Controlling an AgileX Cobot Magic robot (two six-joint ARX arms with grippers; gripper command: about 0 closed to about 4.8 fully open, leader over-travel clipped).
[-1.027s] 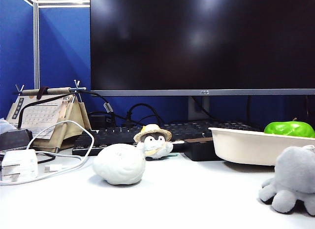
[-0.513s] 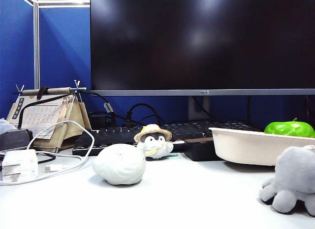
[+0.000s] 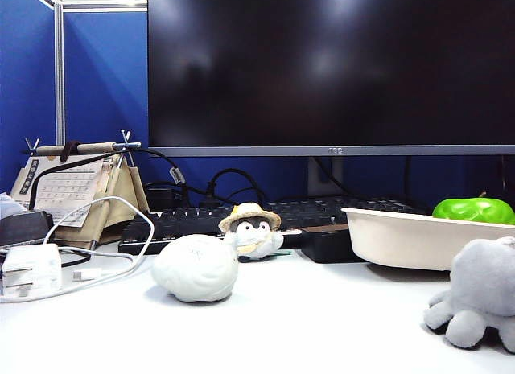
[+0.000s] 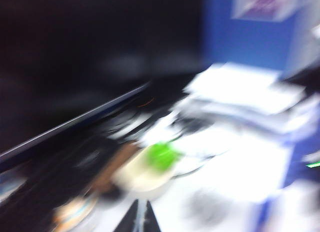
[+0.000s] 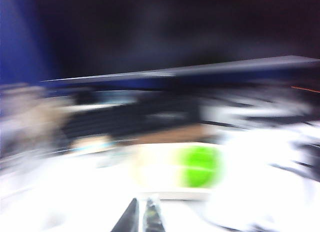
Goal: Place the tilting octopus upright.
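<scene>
Here, grey plush octopus (image 3: 481, 292) with stubby tentacles, left gripper (image 4: 139, 218) fingers clenched empty, right gripper (image 5: 141, 216) likewise.

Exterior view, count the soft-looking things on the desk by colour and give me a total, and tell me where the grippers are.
Grey: 1, the octopus, at the right edge.
White: 2, the brain-shaped lump and the penguin plush.
Total: 3.
Neither gripper shows there; left gripper and right gripper appear shut, empty, in their blurred wrist views.
</scene>
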